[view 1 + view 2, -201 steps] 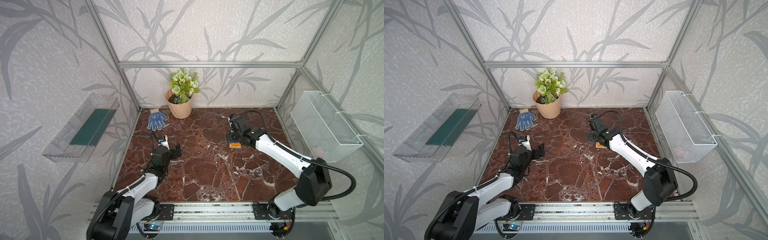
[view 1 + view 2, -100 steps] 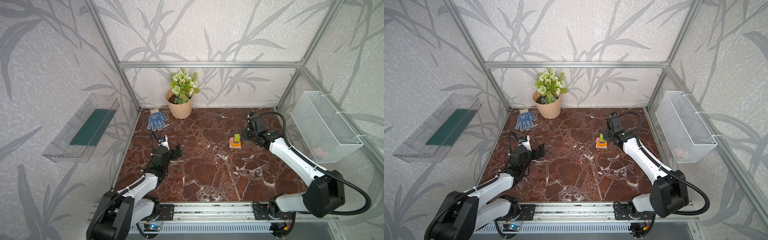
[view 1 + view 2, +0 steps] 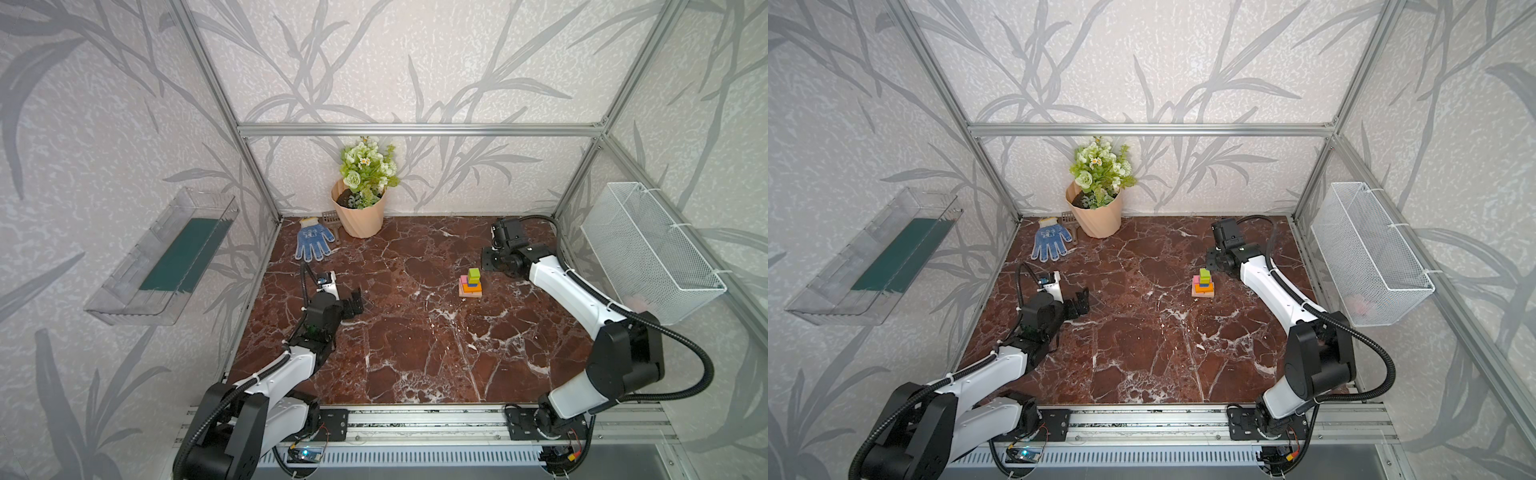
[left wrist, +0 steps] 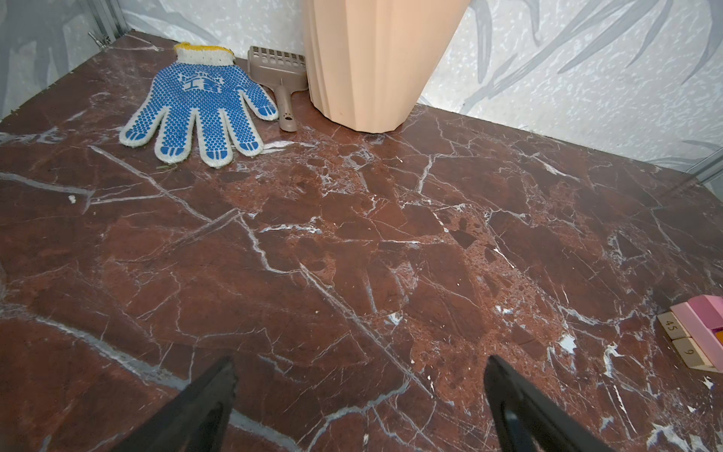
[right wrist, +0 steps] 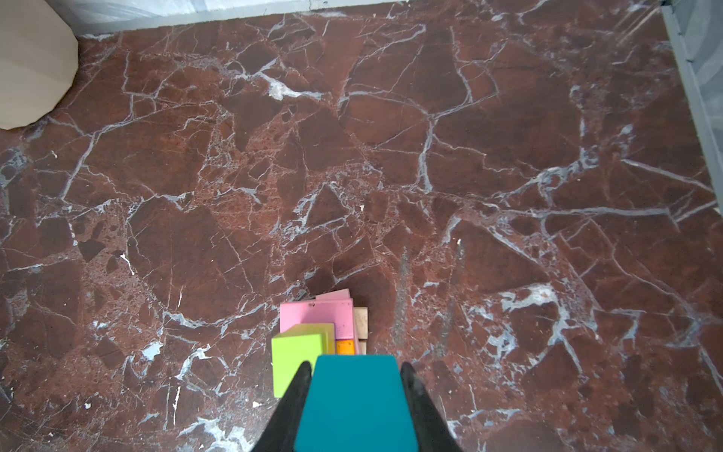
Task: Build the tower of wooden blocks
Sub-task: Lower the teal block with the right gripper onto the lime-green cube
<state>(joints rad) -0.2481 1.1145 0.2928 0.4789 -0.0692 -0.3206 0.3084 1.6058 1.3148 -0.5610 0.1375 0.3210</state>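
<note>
My right fingers (image 5: 356, 375) grip a teal block (image 5: 356, 407), right of centre in both top views beside the tower (image 3: 471, 283). My left fingers (image 4: 360, 391) gape wide, lower left.

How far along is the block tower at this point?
Mostly built: the tower stands stepped, plain wood and pink at the base, orange above, a lime cube on top. In hand: the right end effector grips a teal block beside the tower. Left: placing it on top. The left end effector is open and holds nothing.
</note>
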